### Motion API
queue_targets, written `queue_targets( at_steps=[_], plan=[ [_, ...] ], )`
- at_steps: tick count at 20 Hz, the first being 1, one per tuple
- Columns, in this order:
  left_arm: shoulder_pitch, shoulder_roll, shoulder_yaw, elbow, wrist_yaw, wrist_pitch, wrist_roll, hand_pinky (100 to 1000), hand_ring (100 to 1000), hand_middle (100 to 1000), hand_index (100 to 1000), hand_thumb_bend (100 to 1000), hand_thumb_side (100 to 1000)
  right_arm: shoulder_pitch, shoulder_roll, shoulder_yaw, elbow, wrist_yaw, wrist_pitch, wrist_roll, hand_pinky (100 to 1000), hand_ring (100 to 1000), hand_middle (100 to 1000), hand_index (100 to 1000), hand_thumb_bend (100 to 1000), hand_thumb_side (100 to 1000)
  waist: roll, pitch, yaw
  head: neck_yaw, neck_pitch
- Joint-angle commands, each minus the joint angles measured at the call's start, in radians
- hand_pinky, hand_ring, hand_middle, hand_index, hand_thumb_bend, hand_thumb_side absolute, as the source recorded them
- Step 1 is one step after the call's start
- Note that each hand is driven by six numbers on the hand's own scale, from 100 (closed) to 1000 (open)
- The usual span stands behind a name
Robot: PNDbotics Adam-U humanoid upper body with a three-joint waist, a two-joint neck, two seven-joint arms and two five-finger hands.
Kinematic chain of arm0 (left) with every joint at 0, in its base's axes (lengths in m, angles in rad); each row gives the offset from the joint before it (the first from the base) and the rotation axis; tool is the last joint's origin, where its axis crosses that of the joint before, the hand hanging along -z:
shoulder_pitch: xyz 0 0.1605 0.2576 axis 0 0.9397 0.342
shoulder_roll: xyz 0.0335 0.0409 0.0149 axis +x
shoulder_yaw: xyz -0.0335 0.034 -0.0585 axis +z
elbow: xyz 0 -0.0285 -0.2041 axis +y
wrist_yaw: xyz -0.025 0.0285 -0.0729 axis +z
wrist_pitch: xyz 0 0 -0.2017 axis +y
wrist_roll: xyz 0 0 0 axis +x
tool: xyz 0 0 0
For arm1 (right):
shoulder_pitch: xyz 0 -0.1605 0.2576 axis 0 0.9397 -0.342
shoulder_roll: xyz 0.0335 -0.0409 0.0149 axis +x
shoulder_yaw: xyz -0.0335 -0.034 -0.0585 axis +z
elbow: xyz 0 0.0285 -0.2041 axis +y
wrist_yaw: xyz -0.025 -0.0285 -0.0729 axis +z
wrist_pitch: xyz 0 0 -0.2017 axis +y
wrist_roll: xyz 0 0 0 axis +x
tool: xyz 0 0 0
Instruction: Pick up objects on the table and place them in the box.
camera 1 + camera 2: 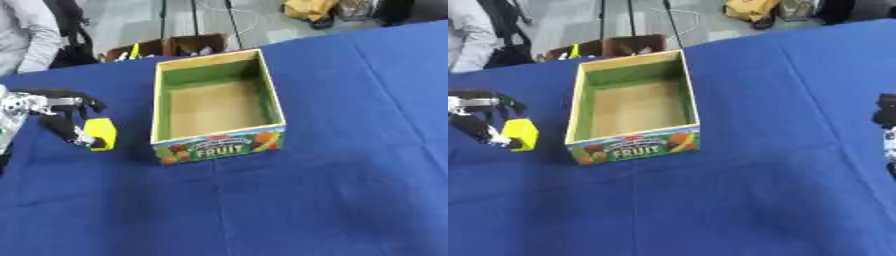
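A yellow block [101,134] rests at the left of the blue table, just left of the box. My left hand [61,112] comes in from the left edge with its fingers open by the block. The open box [157,107] has pale wooden walls, a green inner lining and a front panel reading FRUIT; its brown floor holds nothing. Only a dark part of my right hand [885,117] shows at the right edge of the right eye view, so its fingers cannot be made out.
The blue cloth [332,190] covers the table in front of and right of the box. Beyond the far edge stands a brown cardboard carton [179,46] with small items on the floor, and a person stays at the far left.
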State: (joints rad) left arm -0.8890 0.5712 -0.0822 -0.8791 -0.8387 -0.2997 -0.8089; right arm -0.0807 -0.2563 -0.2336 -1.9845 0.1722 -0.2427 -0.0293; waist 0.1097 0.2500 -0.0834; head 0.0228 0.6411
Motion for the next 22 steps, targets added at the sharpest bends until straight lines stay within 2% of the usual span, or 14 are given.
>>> queue_targets(
  at_steps=[1,7,12,18,22],
  plan=[
    [-0.024,0.021,0.008,-0.002,-0.026,-0.078,-0.075,659,790,842,953,606,510,-0.011,-0.016,0.000,-0.015,0.012,-0.004,0.006,642,791,513,664,100,618,-0.002,-0.012,0.000,0.004,-0.010],
    [-0.022,0.022,0.006,0.000,-0.104,-0.079,-0.054,651,777,830,941,531,528,-0.013,-0.014,0.000,-0.015,0.014,-0.006,0.006,641,790,512,664,100,619,-0.001,-0.008,-0.004,0.007,-0.015],
    [-0.021,0.017,0.008,0.007,-0.167,-0.085,-0.027,634,756,811,930,510,536,-0.014,-0.013,0.001,-0.015,0.014,-0.007,0.006,641,790,512,663,100,619,-0.002,-0.005,-0.005,0.008,-0.019],
    [-0.017,0.012,0.008,0.015,-0.177,-0.095,-0.003,574,705,748,892,484,525,-0.014,-0.011,0.000,-0.015,0.017,-0.007,0.006,642,792,511,663,100,621,-0.002,0.000,-0.007,0.009,-0.018],
    [-0.016,0.009,0.011,0.019,-0.179,-0.096,0.018,520,655,669,825,431,542,-0.015,-0.010,0.000,-0.015,0.019,-0.007,0.007,642,792,511,663,100,621,-0.001,0.002,-0.008,0.009,-0.019]
  ],
)
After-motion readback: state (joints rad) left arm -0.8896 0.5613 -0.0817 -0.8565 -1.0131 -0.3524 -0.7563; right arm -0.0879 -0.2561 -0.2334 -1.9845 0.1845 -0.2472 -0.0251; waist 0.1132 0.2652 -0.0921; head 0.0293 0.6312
